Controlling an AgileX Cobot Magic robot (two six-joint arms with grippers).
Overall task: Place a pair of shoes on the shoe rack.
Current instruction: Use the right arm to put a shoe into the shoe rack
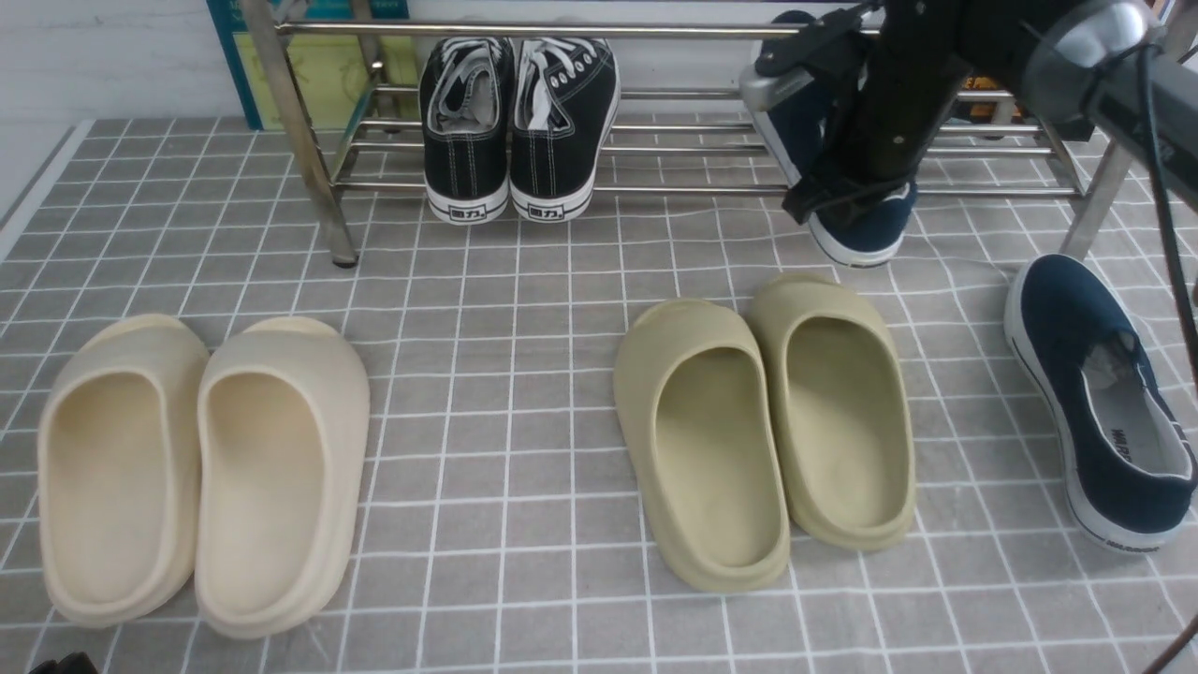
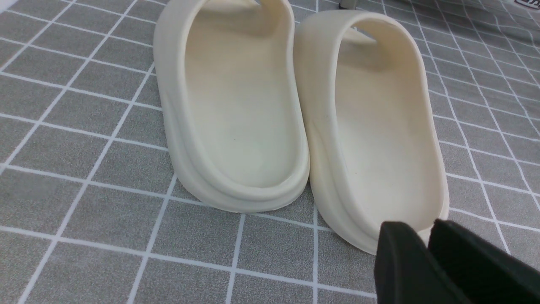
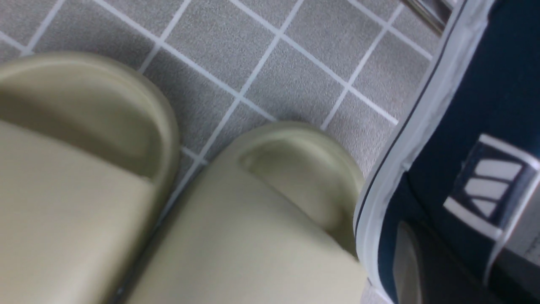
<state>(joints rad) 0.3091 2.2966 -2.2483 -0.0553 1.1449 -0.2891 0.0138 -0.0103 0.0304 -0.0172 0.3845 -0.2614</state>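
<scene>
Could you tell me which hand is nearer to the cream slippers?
Left. The left hand sits by the heels of the cream slippers; the right hand holds a navy shoe over at the rack.

Black right arm with a rounded silver-grey joint cap and thin black cable; left claw has matte black fingers.

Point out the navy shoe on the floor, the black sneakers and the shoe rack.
navy shoe on the floor [image 1: 1062,323]: front view, navy toe upper.
black sneakers [image 1: 557,154]: front view, one shoe's heel canvas.
shoe rack [image 1: 674,30]: front view, top bar.
</scene>
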